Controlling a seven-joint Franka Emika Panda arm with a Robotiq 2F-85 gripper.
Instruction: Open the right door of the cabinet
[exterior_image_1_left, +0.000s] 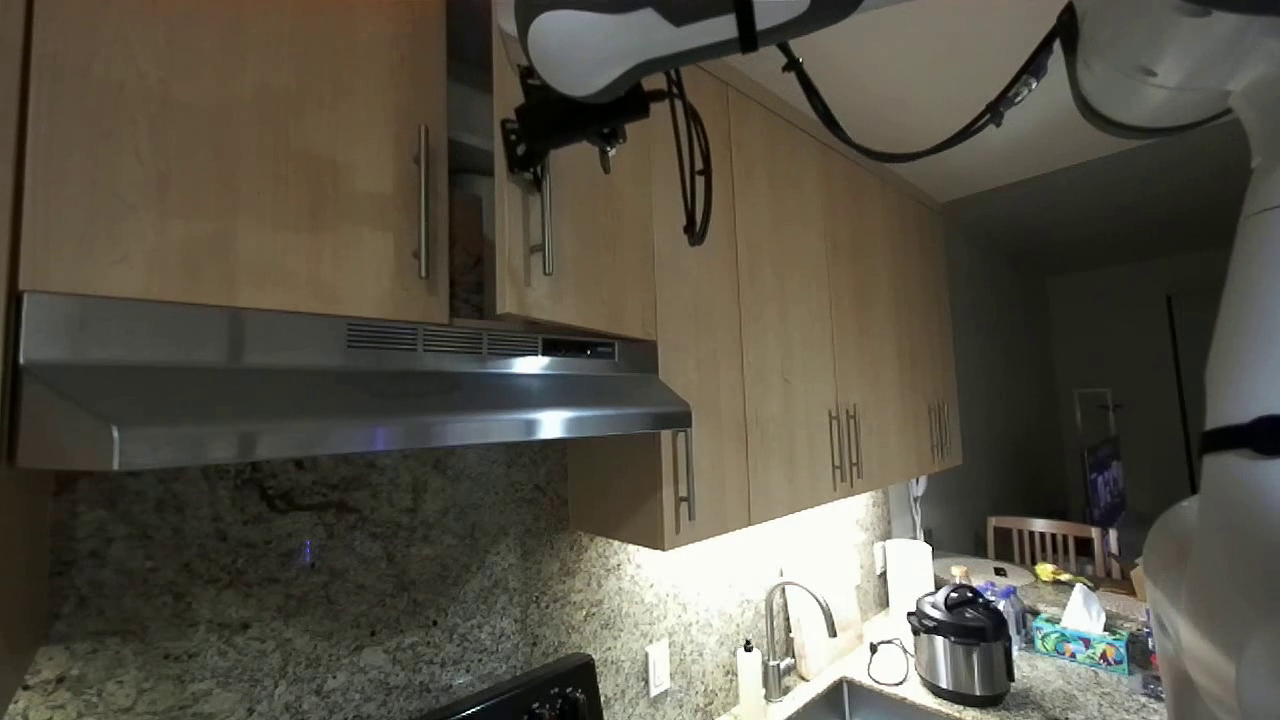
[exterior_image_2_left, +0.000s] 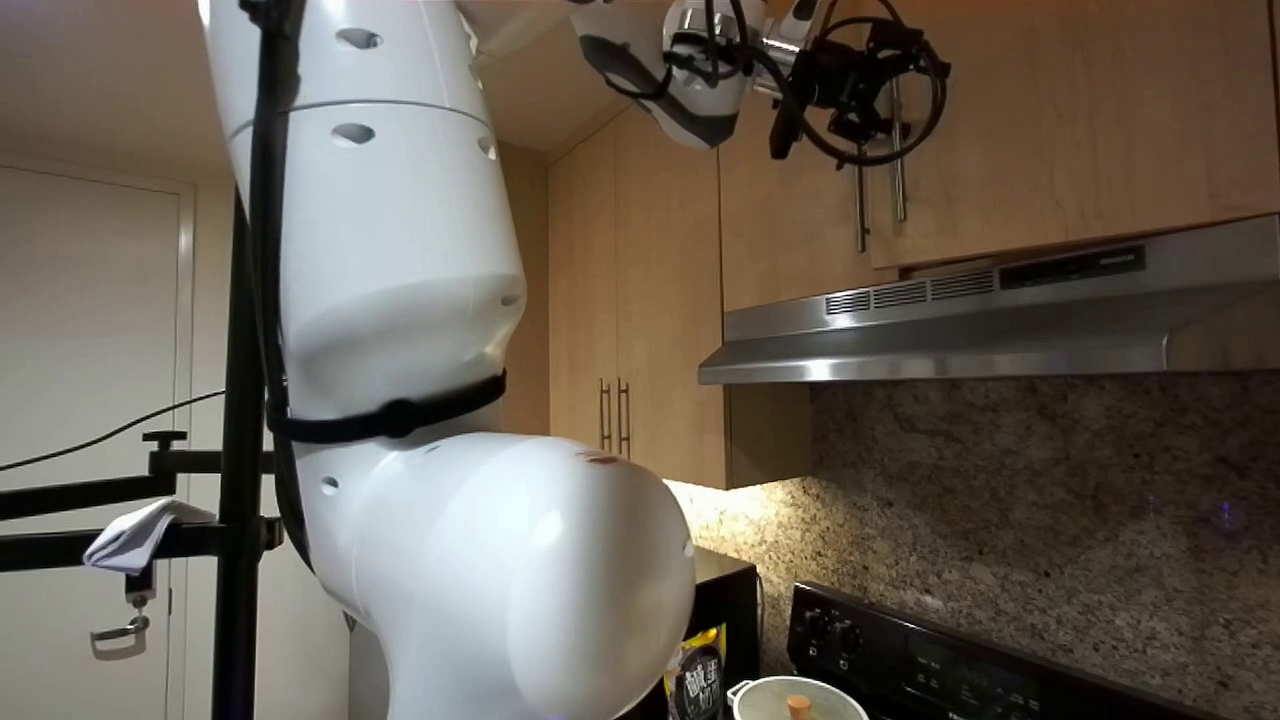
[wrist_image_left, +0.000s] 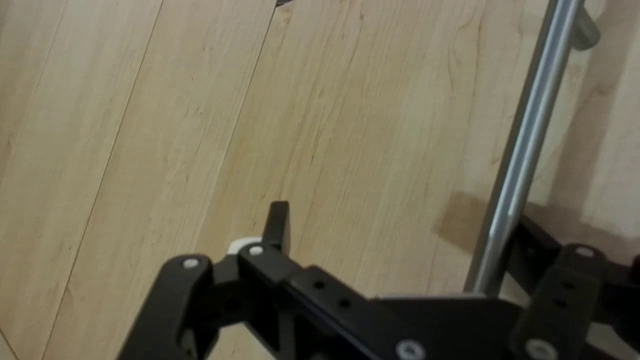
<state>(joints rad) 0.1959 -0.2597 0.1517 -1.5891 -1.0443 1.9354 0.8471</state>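
Presently, flat light-wood right door (exterior_image_1_left: 600, 235): ajar, its free edge standing out from the short light-wood two-door cabinet (exterior_image_1_left: 340, 170), high over the long stainless-steel range hood (exterior_image_1_left: 300, 400).
Gap: a narrow slice of grey shadowed shelving (exterior_image_1_left: 470, 150), seen in an exterior view beside the flat light-wood twin door (exterior_image_1_left: 220, 150), which looks flush.
Vertical silver bar handle (wrist_image_left: 525, 145): along the door's free edge, standing between the fingers.
Black metal gripper (wrist_image_left: 405, 230): spread wide around the bar, pinching nothing; one fingertip (wrist_image_left: 535, 242) shows just behind it, though whether they touch I cannot tell.
Swing so far: begun, the door's edge clear of the frame.
Swing remaining: most of it, I judge; an outward pull, perhaps one finger hooked behind the bar, would suit.
Speckled granite counter (exterior_image_1_left: 1060, 690): well below; its corner toward the black slant-panelled stove (exterior_image_2_left: 950, 665) is cut off from view.
Back edge: slim curved silver faucet (exterior_image_1_left: 774, 670), tall white pump bottle (exterior_image_1_left: 750, 680) just beside it.
Toward the far end: round silver-and-black metal pressure cooker (exterior_image_1_left: 962, 648), out from the back edge; turquoise-patterned cardboard tissue box (exterior_image_1_left: 1075, 645) beyond.
Room: dim, a light-wood slatted chair (exterior_image_1_left: 1045, 524) past the counter's far end; a flat white door (exterior_image_2_left: 90, 300) behind the white jointed robot arm (exterior_image_2_left: 400, 240), in an exterior view.
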